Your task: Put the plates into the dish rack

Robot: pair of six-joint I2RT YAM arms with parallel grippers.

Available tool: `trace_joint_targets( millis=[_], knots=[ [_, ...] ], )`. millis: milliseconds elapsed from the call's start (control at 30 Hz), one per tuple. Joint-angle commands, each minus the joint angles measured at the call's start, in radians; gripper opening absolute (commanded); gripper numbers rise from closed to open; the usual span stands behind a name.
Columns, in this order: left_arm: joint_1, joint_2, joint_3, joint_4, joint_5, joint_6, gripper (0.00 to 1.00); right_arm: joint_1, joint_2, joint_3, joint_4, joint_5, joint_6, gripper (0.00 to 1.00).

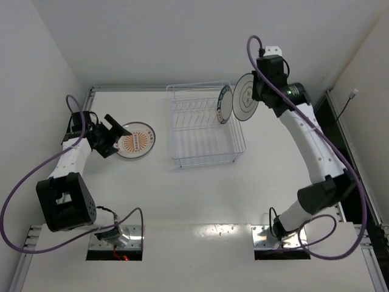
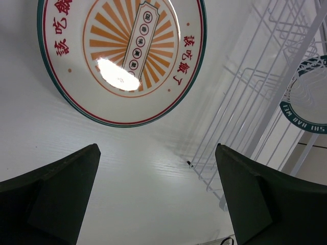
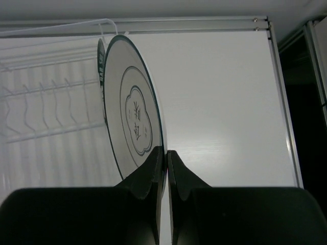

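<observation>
The orange sunburst plate [image 2: 122,56], upper left of the left wrist view, carries red Chinese characters on its rim. Those on its right side look like 該吃飯了. The characters on its centre banner are too small to read. At the right edge, the dark-rimmed plate [image 2: 301,115] shows white Latin letters on its band, partly "SHI HAO". In the right wrist view, the grey-ringed plate [image 3: 135,117] bears two centre characters, unreadable at this slant.

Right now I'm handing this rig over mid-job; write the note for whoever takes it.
Left claw: open, empty, hovering just short of the orange sunburst plate, which lies flat on the table left of the dish rack.
Right claw: shut on the rim of the grey-ringed plate, held on edge by the rack's right end.
Done: blue-rimmed plate stands upright in the rack's right end.
Left: slot the grey-ringed plate, then pick up and load the orange one.
</observation>
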Motion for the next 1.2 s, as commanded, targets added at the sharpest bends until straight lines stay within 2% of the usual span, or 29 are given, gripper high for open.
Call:
trace_joint_targets(
  millis=[0, 267, 400, 667, 933, 1167],
  knots=[
    [-0.004, -0.002, 0.034, 0.005, 0.001, 0.008, 0.95, 0.024, 0.058, 0.091, 0.196, 0.124, -0.101, 0.0],
    [-0.023, -0.002, 0.025, 0.005, 0.011, 0.008, 0.95, 0.089, 0.216, 0.079, 0.374, 0.152, -0.126, 0.0],
    [-0.032, -0.002, 0.016, 0.005, 0.011, 0.008, 0.95, 0.122, 0.331, 0.183, 0.363, 0.187, -0.149, 0.0],
    [-0.032, 0.007, 0.016, -0.004, 0.011, 0.026, 0.95, 0.153, 0.47, 0.222, 0.4, 0.285, -0.207, 0.0],
    [-0.032, 0.016, 0.016, -0.004, 0.011, 0.026, 0.95, 0.162, 0.448, 0.243, 0.478, 0.351, -0.294, 0.0],
    [-0.032, 0.044, 0.016, -0.004, 0.011, 0.026, 0.95, 0.162, 0.437, 0.222, 0.5, 0.348, -0.304, 0.0]
  ],
)
